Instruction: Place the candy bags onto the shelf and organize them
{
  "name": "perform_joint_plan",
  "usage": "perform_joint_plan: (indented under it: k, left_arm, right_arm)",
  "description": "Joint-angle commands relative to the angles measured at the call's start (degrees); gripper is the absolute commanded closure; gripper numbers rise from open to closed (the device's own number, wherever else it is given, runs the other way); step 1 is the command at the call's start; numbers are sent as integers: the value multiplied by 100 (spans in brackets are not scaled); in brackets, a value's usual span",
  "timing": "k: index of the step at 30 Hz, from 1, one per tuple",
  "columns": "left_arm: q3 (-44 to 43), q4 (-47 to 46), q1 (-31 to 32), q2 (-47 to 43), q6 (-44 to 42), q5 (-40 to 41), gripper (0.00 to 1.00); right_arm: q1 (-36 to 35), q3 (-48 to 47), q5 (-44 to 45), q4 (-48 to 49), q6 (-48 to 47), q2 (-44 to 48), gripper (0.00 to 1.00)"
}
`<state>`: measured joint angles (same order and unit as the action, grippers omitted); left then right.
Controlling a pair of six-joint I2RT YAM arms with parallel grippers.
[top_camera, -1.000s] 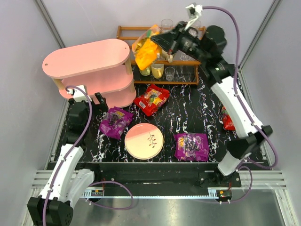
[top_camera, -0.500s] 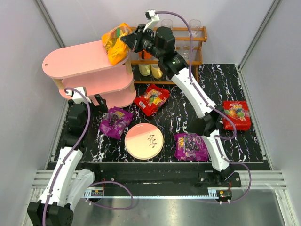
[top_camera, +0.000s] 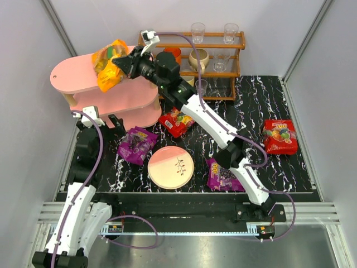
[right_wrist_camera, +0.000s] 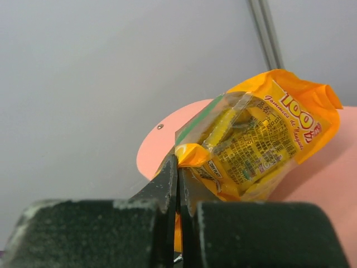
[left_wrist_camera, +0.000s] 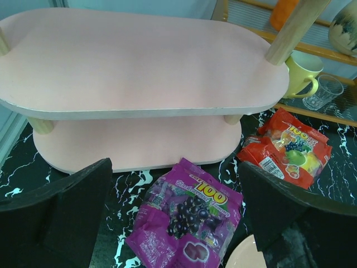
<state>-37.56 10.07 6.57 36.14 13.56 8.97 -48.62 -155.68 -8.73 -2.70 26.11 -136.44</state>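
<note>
My right gripper (top_camera: 124,63) is shut on the orange-yellow candy bag (top_camera: 109,63) and holds it over the top board of the pink shelf (top_camera: 70,75); in the right wrist view the gripper (right_wrist_camera: 178,167) pinches the bag's (right_wrist_camera: 256,139) corner. My left gripper (top_camera: 101,118) is open and empty, raised in front of the shelf (left_wrist_camera: 139,72), just behind a purple bag (top_camera: 136,144) that lies between its fingers (left_wrist_camera: 61,218) in the left wrist view (left_wrist_camera: 189,218). A red bag (top_camera: 176,121) lies by the shelf's right end and also shows in the left wrist view (left_wrist_camera: 287,148). A second purple bag (top_camera: 222,176) and second red bag (top_camera: 281,136) lie to the right.
A round pink-and-cream plate (top_camera: 170,167) lies at the front middle. A brown wooden rack (top_camera: 223,58) with mugs and glasses stands at the back, right of the shelf. A yellow mug (left_wrist_camera: 301,70) and a glass (left_wrist_camera: 325,92) stand near the shelf post.
My right arm has swung left from the rack with the orange-yellow bag, now over the shelf's top board. The left arm has barely moved.
</note>
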Motion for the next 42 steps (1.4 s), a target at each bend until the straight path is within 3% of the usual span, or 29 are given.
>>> perform_joint_plan:
  k: [1, 2, 3, 4, 5, 8, 9, 14, 20, 24, 27, 32, 36, 42]
  left_arm:
    - [-14, -13, -6, -107, -38, 105, 1]
    - [-6, -13, -6, -116, -38, 113, 1]
    - [-6, -5, -6, -107, -38, 114, 1]
    - [3, -5, -6, -107, -38, 131, 1]
    - [12, -5, -6, -116, -38, 140, 1]
    - [-6, 30, -6, -90, -12, 140, 1]
    - [-14, 48, -6, -90, -11, 140, 1]
    - [-41, 92, -6, -134, 6, 157, 1]
    - [-129, 197, -6, -160, 23, 324, 1]
    - [-129, 259, -6, -107, 137, 465, 1]
    - [-129, 285, -6, -20, 217, 518, 1]
    - [-164, 382, -6, 139, 287, 562, 1]
    - [-234, 505, -6, 165, 462, 519, 1]
    - [-129, 523, -6, -28, 586, 97, 1]
  right_arm:
    - [-60, -340, 302, 490, 193, -189, 99]
    - [-60, -332, 302, 490, 193, -207, 95]
    - [-60, -297, 284, 498, 175, -251, 83]
    - [-51, -305, 241, 498, 167, -269, 65]
    - [-51, -314, 240, 464, 149, -286, 38]
    - [-34, -218, 337, 323, -149, -173, 11]
    - [-25, 9, 354, 323, -306, 45, 9]
    - [28, 1186, 671, 665, -975, 1109, 5]
    - [325, 3813, 1390, 1526, -1477, 3007, 5]
    - [1450, 6436, 1533, 2105, -100, 4350, 5]
    - [2100, 7909, 1646, 2256, 210, 4932, 6]
    - [2261, 9114, 1454, 2212, 560, 4891, 7]
    - [2252, 9520, 910, 2519, 1290, 4575, 8]
    - [2217, 9995, 899, 2502, 2222, 4056, 9]
